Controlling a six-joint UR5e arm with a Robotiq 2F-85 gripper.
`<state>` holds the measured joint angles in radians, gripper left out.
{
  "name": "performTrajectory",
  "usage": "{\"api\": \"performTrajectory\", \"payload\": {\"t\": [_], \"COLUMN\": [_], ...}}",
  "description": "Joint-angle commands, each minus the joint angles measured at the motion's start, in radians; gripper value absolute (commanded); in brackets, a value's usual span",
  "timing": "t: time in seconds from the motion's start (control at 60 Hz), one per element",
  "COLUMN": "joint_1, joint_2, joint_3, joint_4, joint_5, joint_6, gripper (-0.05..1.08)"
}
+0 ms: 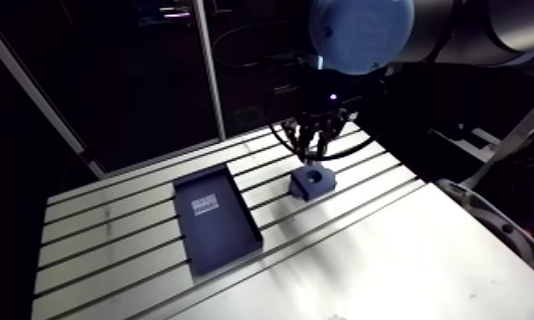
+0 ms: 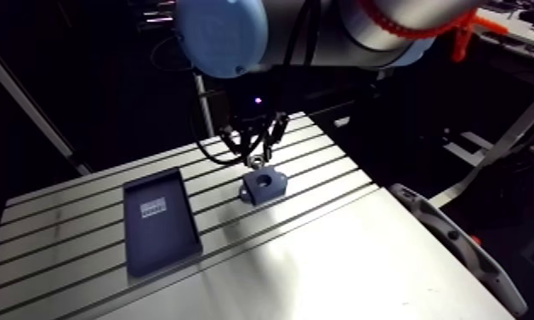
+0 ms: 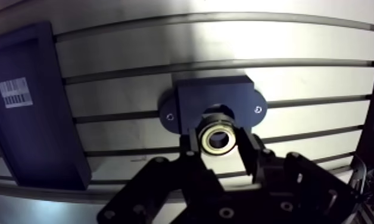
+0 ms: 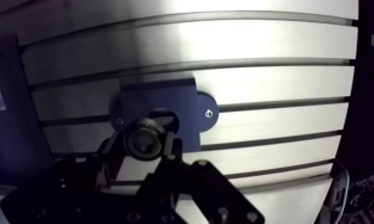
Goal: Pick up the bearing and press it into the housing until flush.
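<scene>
Jaws pinch the bearing [image 3: 218, 138] across its outer ring, a sound hold for seemingly stiff, slick steel, over the housing [image 3: 195, 98].

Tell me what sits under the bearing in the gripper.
The bearing, shut in the gripper, hangs over the dark housing, near its round bore. The housing rests on the slotted table. Bearing and fingers hide part of the bore; its inside cannot be seen.

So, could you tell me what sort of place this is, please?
Probably a robotics lab or an assembly test bench: there is a slotted aluminium table, a dark housing block on it beside a shallow tray, and the arm's pincer holding a metal bearing over the housing.
</scene>
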<state>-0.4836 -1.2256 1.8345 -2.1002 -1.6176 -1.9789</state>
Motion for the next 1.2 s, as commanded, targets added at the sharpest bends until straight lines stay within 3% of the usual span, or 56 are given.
{"api": "performTrajectory", "payload": {"t": [0.017,1.2], "joint_1": [0.005,0.005], "joint_2": [0.005,0.039], "joint_3": [0.005,0.026], "joint_4": [0.004,-0.036], "joint_5": [-0.024,-0.029], "joint_6": [0.004,0.004], "gripper": [0.71,0.72]}}
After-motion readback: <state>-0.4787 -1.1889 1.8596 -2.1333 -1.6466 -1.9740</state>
